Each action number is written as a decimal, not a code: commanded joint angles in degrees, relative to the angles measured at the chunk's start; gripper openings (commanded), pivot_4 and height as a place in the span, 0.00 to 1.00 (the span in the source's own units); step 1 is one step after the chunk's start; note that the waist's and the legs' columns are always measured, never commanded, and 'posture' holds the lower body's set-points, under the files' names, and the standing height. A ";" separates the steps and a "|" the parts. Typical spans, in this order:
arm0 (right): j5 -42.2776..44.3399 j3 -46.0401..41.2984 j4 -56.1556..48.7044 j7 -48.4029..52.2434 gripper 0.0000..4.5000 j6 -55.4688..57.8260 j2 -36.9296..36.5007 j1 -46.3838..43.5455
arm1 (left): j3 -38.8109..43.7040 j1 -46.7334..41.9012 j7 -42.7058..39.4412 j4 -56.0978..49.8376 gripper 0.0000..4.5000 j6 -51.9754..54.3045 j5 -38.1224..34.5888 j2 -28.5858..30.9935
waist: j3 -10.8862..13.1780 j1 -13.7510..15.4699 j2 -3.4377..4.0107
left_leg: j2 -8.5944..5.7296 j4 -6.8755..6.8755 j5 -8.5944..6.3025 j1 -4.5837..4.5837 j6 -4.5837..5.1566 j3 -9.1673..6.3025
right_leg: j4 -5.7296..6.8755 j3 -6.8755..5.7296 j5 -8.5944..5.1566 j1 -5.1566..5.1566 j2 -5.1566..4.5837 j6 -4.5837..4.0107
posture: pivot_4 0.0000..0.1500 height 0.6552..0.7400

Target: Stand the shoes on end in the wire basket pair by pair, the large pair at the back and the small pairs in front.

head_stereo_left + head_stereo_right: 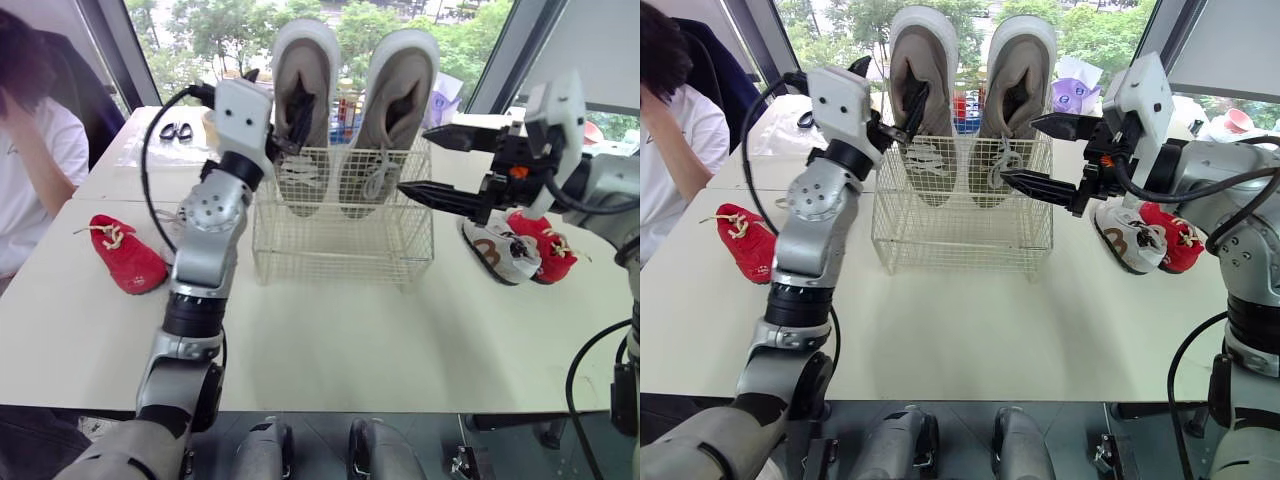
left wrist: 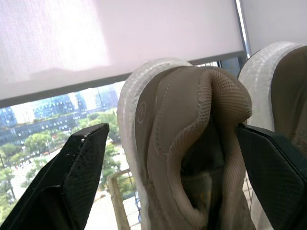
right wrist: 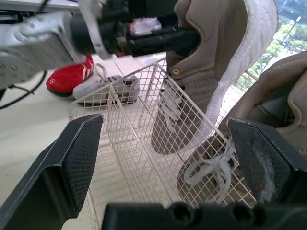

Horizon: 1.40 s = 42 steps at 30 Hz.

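Two large beige shoes (image 1: 305, 90) (image 1: 395, 95) stand on end, side by side, at the back of the wire basket (image 1: 340, 250). My left gripper (image 1: 280, 105) is open, its fingers (image 2: 81, 163) straddling the raised heel of the left large shoe (image 2: 187, 143) with a gap on the outer side. My right gripper (image 1: 428, 165) hangs open at the basket's right rim, beside the right large shoe and holding nothing. A small red shoe (image 1: 125, 255) lies left of the basket. A small white-and-brown shoe (image 1: 500, 250) and another red one (image 1: 548, 248) lie to its right.
A person in a white shirt (image 1: 30, 170) sits at the table's left end. A dark pair of scissors or glasses (image 1: 176, 130) lies on the far table. Left of the basket, a second small white shoe (image 3: 110, 88) lies next to the left red one.
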 commanded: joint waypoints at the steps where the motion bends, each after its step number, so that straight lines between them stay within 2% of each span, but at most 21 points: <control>1: -0.30 -1.42 0.15 0.31 1.00 -0.66 -0.37 -0.20 | 3.41 0.25 -2.98 -10.10 0.99 9.23 -5.68 3.10 | 0.00 0.01 0.00 | 0.00 0.00 0.00 0.01 0.00 0.00 | 0.01 0.00 0.00 0.00 0.00 0.00 | 1.00 1.00; 5: -0.54 -1.86 0.73 0.71 1.00 -0.48 -0.87 0.77 | 9.49 0.07 -5.67 -16.02 0.99 19.92 -14.88 7.75 | 0.00 0.05 0.01 | 0.00 0.00 0.00 0.01 -0.01 -0.02 | 0.00 0.00 0.00 0.01 0.00 0.00 | 1.00 1.00; 9: -0.95 -4.04 2.49 -0.37 1.00 -0.86 -0.78 1.92 | 14.79 -1.73 -10.97 -16.26 0.99 26.07 -22.34 15.39 | 0.00 0.05 0.01 | 0.00 0.01 0.01 0.02 -0.01 -0.04 | 0.00 0.00 -0.01 0.03 0.01 0.00 | 1.00 1.00; 11: 0.65 -7.31 4.26 -2.28 1.00 -1.57 1.22 2.08 | 17.23 -1.78 -13.61 -14.65 0.99 28.79 -26.07 18.96 | 0.00 0.14 0.01 | -0.02 0.01 0.01 0.02 -0.02 -0.03 | 0.00 0.00 -0.01 0.04 0.02 0.00 | 1.00 1.00; 14: 3.15 -15.65 7.80 -8.57 1.00 -2.71 5.48 2.89 | 21.47 3.26 -18.52 -14.72 0.99 36.49 -35.49 22.43 | -0.03 0.07 0.05 | -0.02 0.00 0.05 0.07 -0.10 -0.02 | -0.02 0.00 -0.01 0.11 0.04 0.00 | 1.00 1.00; 17: 3.80 -20.90 6.98 -12.11 1.00 -1.32 6.55 8.09 | 23.10 9.49 -19.90 -17.27 0.99 41.50 -43.58 22.02 | -0.05 0.36 0.11 | -0.02 -0.07 0.18 0.33 -0.34 -0.05 | -0.05 0.00 -0.09 0.40 0.03 0.09 | 1.00 1.00; 19: 3.92 -23.68 3.93 -16.05 1.00 -0.55 8.25 13.24 | 23.44 13.59 -16.47 -19.81 0.99 43.52 -46.02 19.96 | -0.06 0.37 0.08 | -0.02 -0.03 0.18 0.32 -0.33 -0.16 | -0.11 -0.06 -0.09 0.51 0.03 0.09 | 1.00 1.00; 24: 0.01 -28.56 -1.93 -26.21 1.00 -2.71 13.07 23.93 | 22.85 23.65 -6.37 -31.15 0.99 46.57 -58.16 12.58 | -0.06 0.09 0.13 | -0.02 -0.04 0.03 0.49 -0.08 -0.19 | -0.29 0.00 -0.08 0.74 0.00 0.08 | 1.00 1.00; 27: -1.92 -28.64 -3.38 -26.29 1.00 -3.68 13.47 30.90 | 16.31 30.89 -6.97 -36.58 0.99 44.70 -56.52 11.47 | -0.11 0.12 0.23 | -0.03 -0.07 0.02 0.60 -0.08 -0.18 | -0.25 0.01 -0.09 0.79 0.01 0.08 | 1.00 1.00; 32: -7.16 -26.34 -1.14 -24.89 1.00 -6.90 11.61 37.22 | 9.78 35.76 -8.52 -38.54 0.99 42.34 -56.84 11.25 | -0.25 0.17 0.44 | -0.02 -0.08 0.00 0.68 -0.05 -0.20 | -0.39 0.01 -0.20 0.89 0.09 -0.24 | 1.00 1.00; 35: -9.69 -24.51 1.18 -23.17 1.00 -9.28 11.62 39.56 | 7.12 37.07 -9.20 -38.86 0.99 41.27 -55.87 12.25 | -0.40 0.11 0.70 | -0.02 -0.08 -0.04 0.71 0.02 -0.20 | -0.50 0.02 -0.21 0.94 0.10 -0.25 | 1.00 1.00; 42: -13.57 -19.61 7.76 -20.36 1.00 -15.20 14.72 41.58 | 4.25 38.10 -9.42 -38.50 0.99 39.17 -54.47 13.89 | -0.43 0.11 0.75 | -0.02 -0.10 -0.06 0.69 0.05 -0.19 | -0.58 0.05 -0.21 0.94 0.13 -0.26 | 1.00 1.00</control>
